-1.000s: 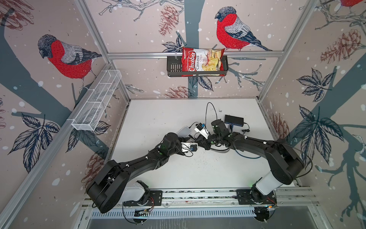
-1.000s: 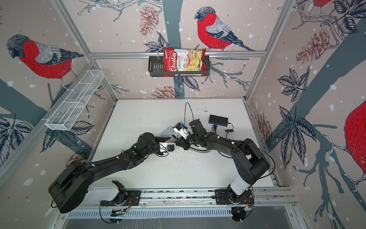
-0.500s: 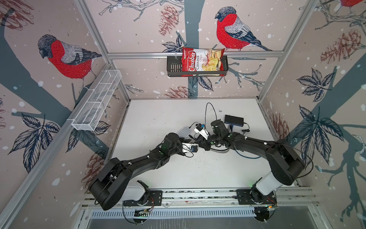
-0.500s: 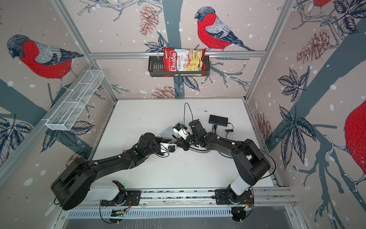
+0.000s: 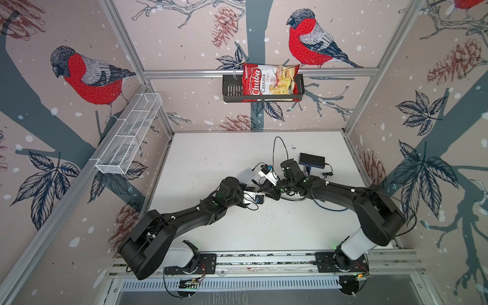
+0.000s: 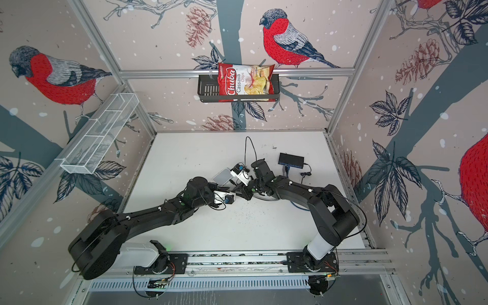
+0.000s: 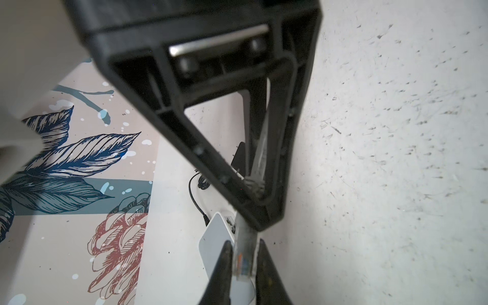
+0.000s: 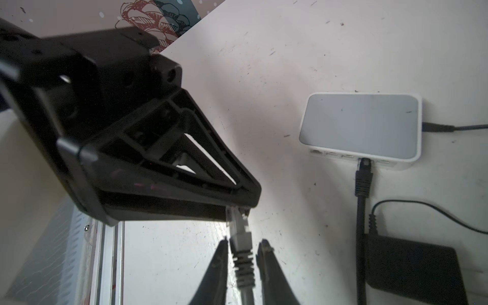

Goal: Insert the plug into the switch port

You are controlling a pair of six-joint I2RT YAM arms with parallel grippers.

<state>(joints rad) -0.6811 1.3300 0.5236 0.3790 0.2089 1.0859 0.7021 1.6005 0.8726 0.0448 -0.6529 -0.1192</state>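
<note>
Left hand pinches clear plastic plug; right hand, slightly spread, flanks grey cable boot: probably handover toward white flat switch.

Your left hand and right hand meet tip to tip over the middle of the desk. From up here you cannot tell how either one's jaws stand, and the plug where they meet is too small to pick out. Just beyond the left hand, on its far side, the white switch lies flat on the desk. Farther off, past the right hand's wrist, sits a black box, and a thin black cable loops up between the two. A blue cable trails on the desk on the near side of the right forearm. Well away from both hands, a chip bag stands in a black basket on the back wall.
</note>
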